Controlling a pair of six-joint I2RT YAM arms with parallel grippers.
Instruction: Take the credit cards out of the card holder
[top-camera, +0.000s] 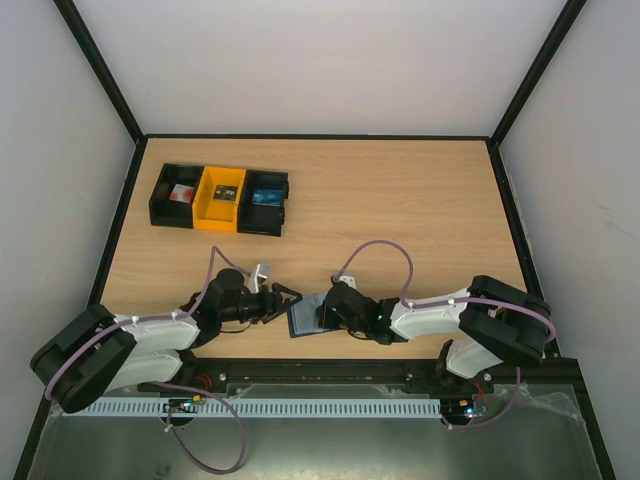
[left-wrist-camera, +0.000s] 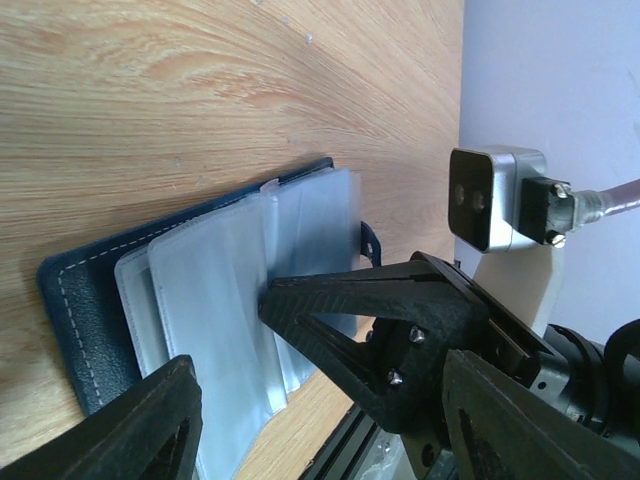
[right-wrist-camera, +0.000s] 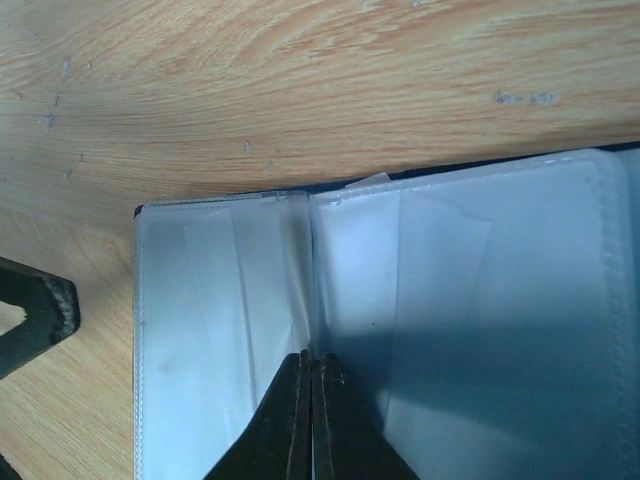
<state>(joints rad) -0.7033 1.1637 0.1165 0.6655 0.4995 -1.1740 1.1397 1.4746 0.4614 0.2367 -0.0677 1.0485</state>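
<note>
- The card holder (top-camera: 303, 320) lies flat and open on the wooden bench (top-camera: 400, 200), near the front edge and between the two arms.
- Its dark blue cover (left-wrist-camera: 75, 300), stitched in white along the border, faces down. Cloudy clear sleeves (right-wrist-camera: 220, 300) are spread over it.
- A small dark tab (left-wrist-camera: 370, 240) sticks out from the holder's edge on the side toward the right arm.
- The sleeves look empty, with no credit cards showing inside them.
- The right tool (right-wrist-camera: 310, 370) is down on the holder with its two fingers pressed tightly together and no gap between them. The tips rest at the fold where two sleeves meet. The pictures do not show whether a thin sheet is nipped between them.
- The left tool (top-camera: 287, 297) sits low, just beside the holder's left edge, with its fingers spread wide and nothing gripped. One of its fingertips shows at the left edge of the right wrist view, clear of the sleeves.
- In the left wrist view, the right arm's grey wrist camera (left-wrist-camera: 485, 195) sits above that arm's black fingers.
- Three small bins stand in a row, touching, at the far left of the bench and well apart from the holder: a black bin (top-camera: 172, 217), a yellow bin (top-camera: 217, 217) and a second black bin (top-camera: 260, 225).
- Each bin holds something small. The last one has a bluish piece, but it is too small to identify.
</note>
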